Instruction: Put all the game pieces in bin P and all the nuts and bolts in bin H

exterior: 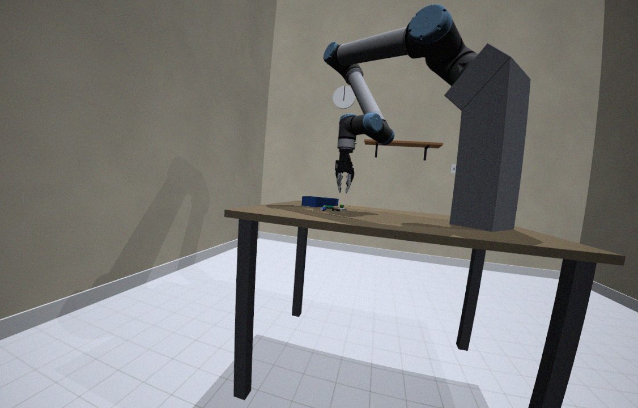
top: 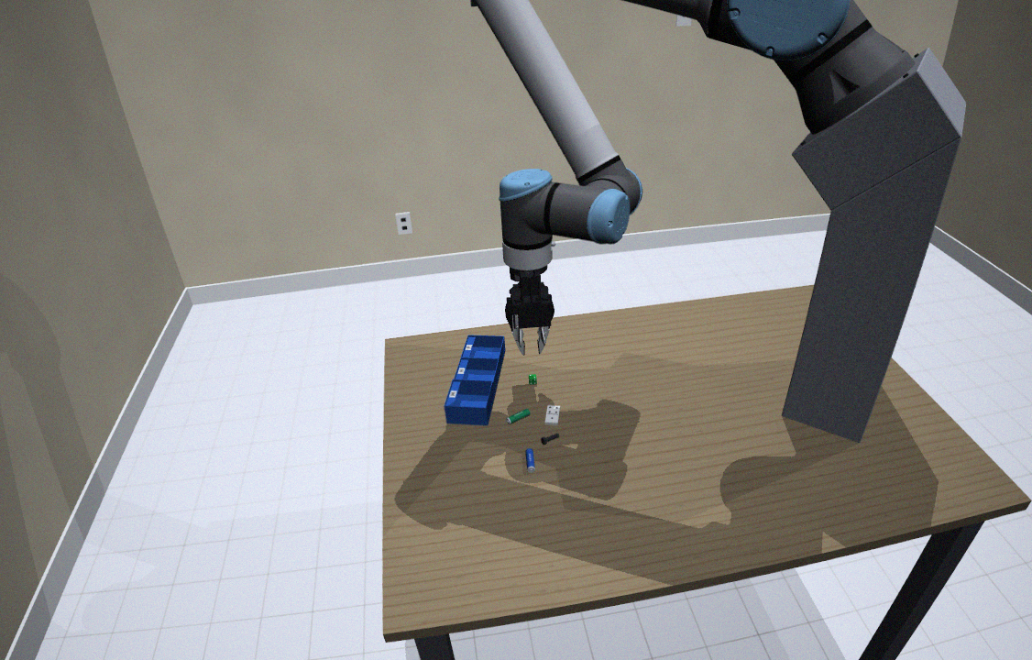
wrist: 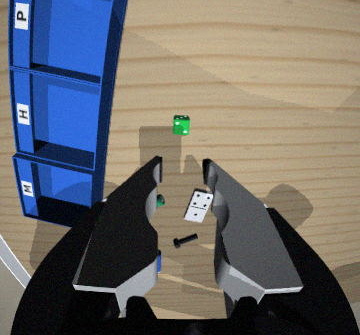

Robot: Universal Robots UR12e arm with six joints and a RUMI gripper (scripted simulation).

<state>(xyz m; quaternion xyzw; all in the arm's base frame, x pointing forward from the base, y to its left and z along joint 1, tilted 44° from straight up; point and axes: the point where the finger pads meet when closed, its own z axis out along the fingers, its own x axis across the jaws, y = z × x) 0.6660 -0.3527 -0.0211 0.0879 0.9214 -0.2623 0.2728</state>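
Wood-grain surface (top: 667, 459) carries everything. Nearest in the wrist view, the pincer (wrist: 182, 170) hangs above it, jaws partly spread, pinching nothing. Right below the gap lies the domino (wrist: 198, 206), long axis seemingly a little off the jaws' line, with the bolt (wrist: 185, 240) just nearer. Farther out sits the green die (wrist: 181, 125); far left, the bins (wrist: 107, 75), with P (wrist: 22, 16) farthest.

A round wall clock (exterior: 343, 97) hangs above a wooden shelf (exterior: 402, 144).
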